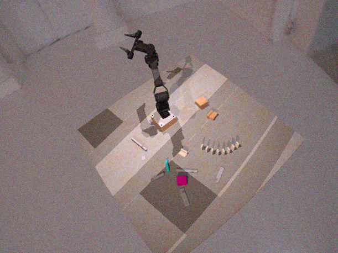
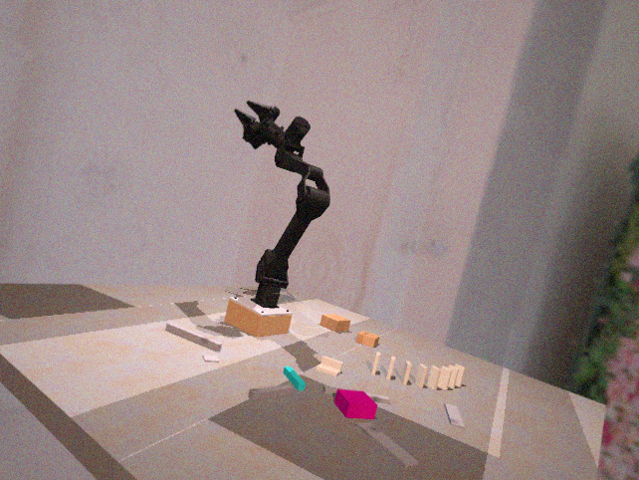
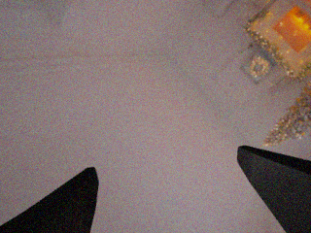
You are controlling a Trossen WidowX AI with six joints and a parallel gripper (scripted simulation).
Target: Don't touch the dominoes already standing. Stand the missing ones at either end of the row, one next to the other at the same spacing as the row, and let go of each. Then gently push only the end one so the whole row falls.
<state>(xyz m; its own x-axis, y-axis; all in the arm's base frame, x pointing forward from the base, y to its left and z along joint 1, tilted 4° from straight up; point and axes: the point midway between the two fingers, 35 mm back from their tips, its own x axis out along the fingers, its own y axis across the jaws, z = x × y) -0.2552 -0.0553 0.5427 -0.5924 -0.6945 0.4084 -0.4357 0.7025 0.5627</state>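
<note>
Several cream dominoes stand upright in a curved row; one end domino (image 1: 202,147) (image 2: 376,362) is on the side nearer the arm's base, and the other end domino (image 1: 238,144) (image 2: 459,375) is at the far right. Apart from the row, cream pieces (image 1: 182,152) (image 2: 328,365) lie low on the table between the base and the row, touching or stacked; I cannot tell exactly how many or how they overlap. My gripper (image 1: 122,41) (image 2: 242,106) (image 3: 170,165) is open and empty, raised high and turned away from the row. The wrist view shows no domino.
An orange block (image 1: 201,102) (image 2: 334,323) and a smaller one (image 1: 212,115) (image 2: 367,339) lie behind the row. A teal bar (image 1: 167,165) (image 2: 294,377), a magenta block (image 1: 181,179) (image 2: 355,404) and several grey bars lie in front. A pale bar (image 1: 139,144) (image 2: 192,336) lies near the base.
</note>
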